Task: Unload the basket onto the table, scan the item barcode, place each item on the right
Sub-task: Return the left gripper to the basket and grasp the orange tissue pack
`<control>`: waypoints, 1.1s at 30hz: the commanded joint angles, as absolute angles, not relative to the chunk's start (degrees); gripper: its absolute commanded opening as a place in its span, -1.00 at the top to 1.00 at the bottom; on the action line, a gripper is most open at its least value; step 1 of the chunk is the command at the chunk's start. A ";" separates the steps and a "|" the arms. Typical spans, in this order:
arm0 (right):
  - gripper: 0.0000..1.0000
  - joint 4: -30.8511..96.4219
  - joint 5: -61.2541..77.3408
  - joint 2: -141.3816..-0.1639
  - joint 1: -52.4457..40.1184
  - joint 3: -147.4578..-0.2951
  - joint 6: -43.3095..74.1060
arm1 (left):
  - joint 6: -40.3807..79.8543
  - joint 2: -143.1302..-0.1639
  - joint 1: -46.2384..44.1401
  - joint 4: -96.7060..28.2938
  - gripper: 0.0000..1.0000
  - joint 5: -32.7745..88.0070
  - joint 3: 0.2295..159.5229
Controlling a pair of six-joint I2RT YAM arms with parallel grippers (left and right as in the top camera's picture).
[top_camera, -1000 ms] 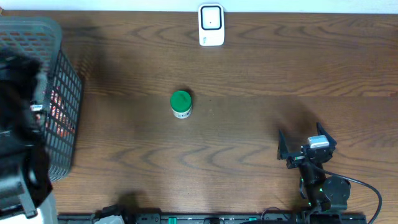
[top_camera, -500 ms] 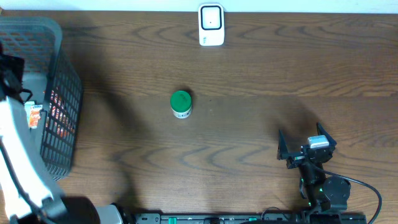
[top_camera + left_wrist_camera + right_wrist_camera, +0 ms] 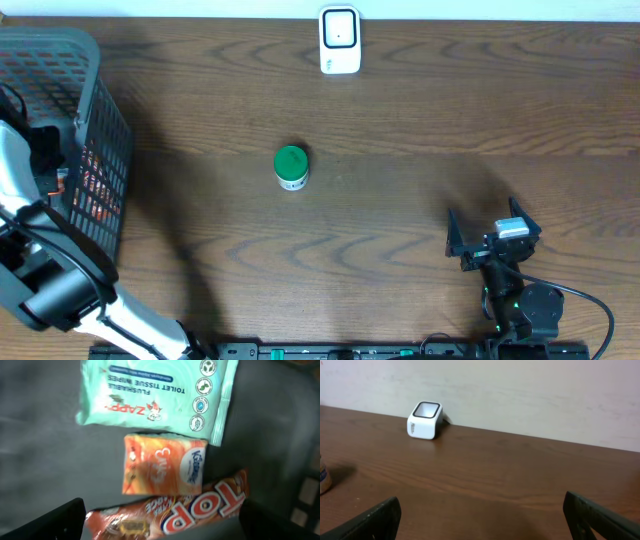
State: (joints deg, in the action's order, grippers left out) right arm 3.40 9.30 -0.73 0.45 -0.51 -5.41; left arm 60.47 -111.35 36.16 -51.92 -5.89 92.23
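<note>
My left gripper (image 3: 165, 527) is open and hangs inside the grey basket (image 3: 105, 120), just over a red-orange "TOP" wafer packet (image 3: 200, 510). Beyond that packet lie an orange tissue pack (image 3: 162, 465) and a mint-green pack of toilet wipes (image 3: 150, 395). No barcode shows on any of them. A white scanner (image 3: 340, 40) stands at the table's far edge, and it also shows as a small scanner (image 3: 425, 420) in the right wrist view. My right gripper (image 3: 490, 230) rests open near the front right, with nothing between its fingers (image 3: 375, 520).
A small jar with a green lid (image 3: 291, 167) stands alone mid-table. The basket's mesh wall rises at the table's left end, around my left arm (image 3: 20, 170). A pale wall (image 3: 520, 390) backs the table behind the scanner.
My left arm has swung from the left edge down into the basket. The right arm, jar and scanner have not moved.
</note>
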 commanded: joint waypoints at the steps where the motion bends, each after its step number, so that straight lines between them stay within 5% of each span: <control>1: -0.98 3.49 9.08 -0.67 -0.05 -0.32 -4.75 | 61.80 -113.25 36.16 -50.70 -0.96 -4.89 92.07; 30: -0.99 3.49 9.08 -0.67 -0.05 -0.32 -4.75 | 61.56 -123.90 37.19 -47.24 -0.98 -5.13 92.07; 33: -0.99 3.49 9.08 -0.67 -0.05 -0.32 -4.75 | 60.53 -123.81 37.80 -48.58 -0.61 -5.10 92.14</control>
State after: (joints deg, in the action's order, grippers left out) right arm 3.40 9.32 -0.73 0.45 -0.51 -5.43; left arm 61.45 -121.80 36.73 -47.57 -5.13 92.29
